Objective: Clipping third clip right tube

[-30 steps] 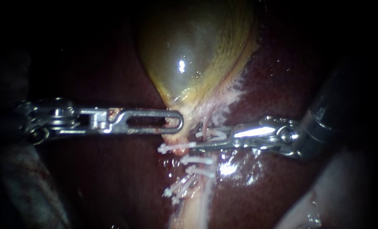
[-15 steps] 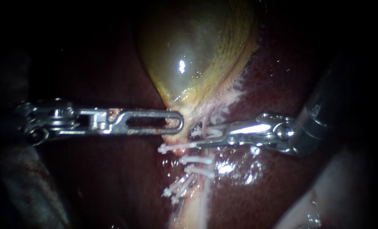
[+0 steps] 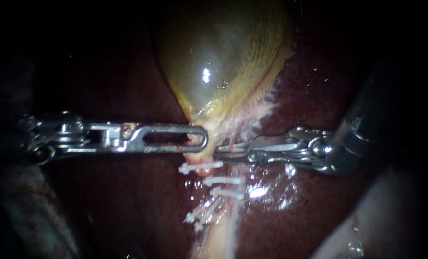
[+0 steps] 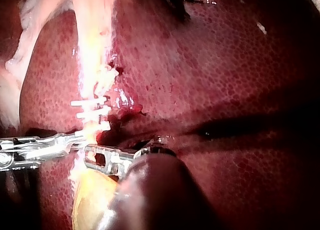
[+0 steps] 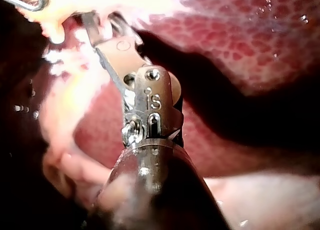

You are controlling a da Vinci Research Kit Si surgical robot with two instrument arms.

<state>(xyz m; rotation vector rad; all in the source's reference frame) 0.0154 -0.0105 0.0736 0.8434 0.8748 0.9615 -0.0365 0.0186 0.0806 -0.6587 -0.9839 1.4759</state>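
Tube (image 3: 231,142) between right instrument's (image 3: 222,152) open jaws; left instrument's (image 3: 200,140) jaws tight on gallbladder (image 3: 214,57).

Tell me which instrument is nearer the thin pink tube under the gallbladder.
Right. The right instrument lies across the tube, just above the top clip; the left instrument holds the gallbladder neck beside it, off the tube.

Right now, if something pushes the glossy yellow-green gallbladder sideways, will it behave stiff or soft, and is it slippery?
The glossy yellow-green gallbladder looks rounded and full, so it would probably dent and wobble, not hold stiff. Its bright wet highlight suggests a slippery surface. The thin pale fringe joining it to the dark red liver probably limits sliding.
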